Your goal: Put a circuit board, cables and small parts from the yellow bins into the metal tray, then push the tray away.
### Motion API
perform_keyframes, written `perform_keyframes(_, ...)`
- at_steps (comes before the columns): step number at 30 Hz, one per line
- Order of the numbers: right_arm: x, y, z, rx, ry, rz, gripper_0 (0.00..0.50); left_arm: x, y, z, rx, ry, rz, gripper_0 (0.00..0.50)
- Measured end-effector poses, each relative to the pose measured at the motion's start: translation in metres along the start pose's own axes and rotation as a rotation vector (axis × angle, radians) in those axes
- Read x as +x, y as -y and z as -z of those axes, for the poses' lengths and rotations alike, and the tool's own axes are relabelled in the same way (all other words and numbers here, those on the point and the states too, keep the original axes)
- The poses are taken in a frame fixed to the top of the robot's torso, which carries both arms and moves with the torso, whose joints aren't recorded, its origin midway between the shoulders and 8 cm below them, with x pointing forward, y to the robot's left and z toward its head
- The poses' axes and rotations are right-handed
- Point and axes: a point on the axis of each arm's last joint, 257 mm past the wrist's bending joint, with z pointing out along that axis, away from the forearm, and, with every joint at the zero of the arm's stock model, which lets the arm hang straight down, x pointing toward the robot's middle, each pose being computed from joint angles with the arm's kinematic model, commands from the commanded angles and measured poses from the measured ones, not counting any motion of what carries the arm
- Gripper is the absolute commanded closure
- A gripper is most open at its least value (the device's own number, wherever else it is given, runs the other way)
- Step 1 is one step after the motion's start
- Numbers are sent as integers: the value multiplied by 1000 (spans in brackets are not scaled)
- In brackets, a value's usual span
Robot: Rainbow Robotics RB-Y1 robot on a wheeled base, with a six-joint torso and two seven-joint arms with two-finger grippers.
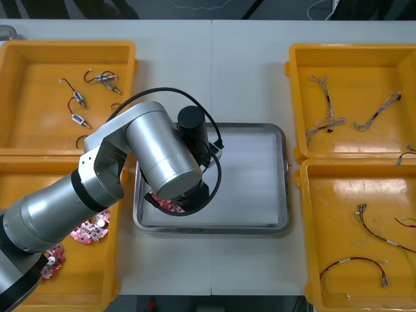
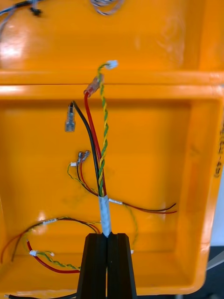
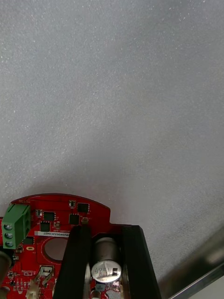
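**Board being held at tray, cable being gripped over bin: nothing released yet**

A round red circuit board [image 3: 56, 229] is being held by the left jaws, which are being kept apart by the width of its silver can component. It is being carried low over the white inside of the metal tray [image 1: 283, 175], near the tray's near-left corner. Contact with the floor cannot be told.

A cable [image 2: 101, 154] (white sleeve; twisted green-yellow, red and black leads) is being pinched by the right jaws, nearly closed on the sleeve, over a right-hand yellow bin [image 2: 154, 140].

Progress is being judged as early. The board is not yet being let go, and no cable or small part is being seen in the tray. Small metal parts [image 1: 78, 97] are being left in the far left bin [image 1: 19, 78], spare boards [image 1: 91, 231] in the near left one. The push is not yet being started.

Everything is being carried on a light worktop [image 1: 247, 52] with a centre seam. Beyond its far edge, only a dark strip of room is being shown.
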Motion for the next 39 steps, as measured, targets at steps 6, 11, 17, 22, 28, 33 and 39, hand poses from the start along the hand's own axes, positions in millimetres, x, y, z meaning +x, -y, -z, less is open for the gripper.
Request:
perform_keyframes(6, -3, -17, 12, 7, 34, 201, 500, 0, 0, 0, -1, 1, 0, 0)
perform_keyframes(11, -1, -35, 15, -18, 26, 282, 500, 0, -4, 6, -12, -13, 4, 0)
perform_keyframes(17, 2, -56, 15, -44, 10, 372, 500, -3, -28, 43, -34, -30, 72, 0)
perform_keyframes(22, 5, -70, 14, -81, -1, 411, 500, -26, -50, 75, 2, 64, 166, 0)
perform_keyframes(28, 2, -99, 20, -161, 5, 490, 500, -44, -92, 107, 15, 164, 302, 0)
perform_keyframes(33, -12, -133, 26, -207, 46, 690, 500, -40, -127, 117, -14, 175, 377, 0)
perform_keyframes(39, -21, -170, 27, -230, 92, 944, 500, -23, -182, 115, -68, 141, 521, 0)
